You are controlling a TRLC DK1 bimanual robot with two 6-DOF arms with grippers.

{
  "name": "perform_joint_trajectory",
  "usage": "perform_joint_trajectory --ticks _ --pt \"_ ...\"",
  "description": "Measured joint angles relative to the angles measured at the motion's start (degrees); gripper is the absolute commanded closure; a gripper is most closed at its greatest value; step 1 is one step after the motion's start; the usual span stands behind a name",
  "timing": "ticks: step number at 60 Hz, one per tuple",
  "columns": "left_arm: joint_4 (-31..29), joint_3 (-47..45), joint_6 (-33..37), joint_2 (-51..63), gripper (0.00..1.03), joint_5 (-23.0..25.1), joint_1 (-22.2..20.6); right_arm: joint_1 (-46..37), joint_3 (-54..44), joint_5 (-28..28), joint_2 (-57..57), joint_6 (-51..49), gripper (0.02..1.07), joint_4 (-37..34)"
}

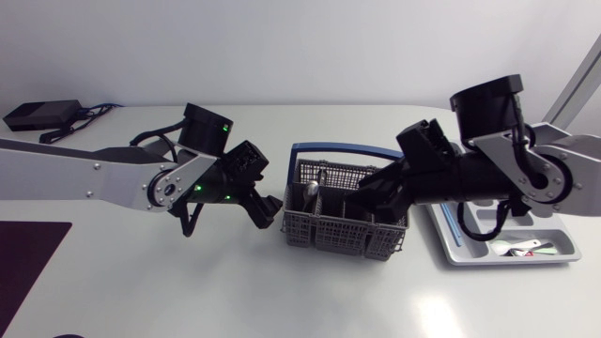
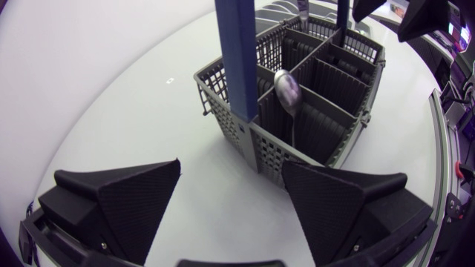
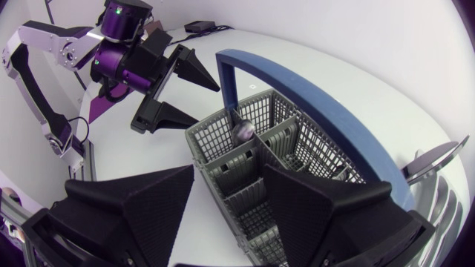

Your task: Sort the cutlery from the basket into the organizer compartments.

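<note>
1. The matte black left end effector [image 2: 231, 167] is released, its wedge fingers near the basket, holding nothing.
2. The right end effector [image 3: 230, 176] is released over the basket.
3. The grey plastic lattice basket [image 1: 329, 235] with a blue arched handle stands on the white surface [image 1: 188, 291].
4. A shiny metal spoon [image 2: 287, 89] stands bowl-up in one compartment.
5. The pale organizer tray [image 1: 451, 242] lies beside the basket.

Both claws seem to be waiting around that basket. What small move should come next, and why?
Probably the right gripper should ease forward and down onto the spoon. Its fingers are open and empty above the basket, the spoon stands bowl-up at the far end, and the organizer lies on that arm's side. The left gripper is open too, beside the basket.
</note>
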Motion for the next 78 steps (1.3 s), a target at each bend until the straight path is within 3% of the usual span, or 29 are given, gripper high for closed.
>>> perform_joint_trajectory --ticks 10,34,41,78 --pt "0.0 -1.1 0.0 -1.2 0.09 0.2 0.0 4.9 1.6 2.6 6.5 2.6 0.38 2.8" --pt "1.7 -2.9 0.0 -1.6 0.09 1.7 1.2 17.6 -2.7 27.4 4.0 3.2 0.39 15.6" --pt "2.1 -2.9 0.0 -1.6 0.09 1.7 1.0 20.2 -4.4 31.9 4.0 3.3 0.39 18.5" --pt "5.8 -4.5 -0.4 0.4 0.09 2.5 -0.2 20.1 -3.2 33.5 11.6 9.7 0.39 23.5"
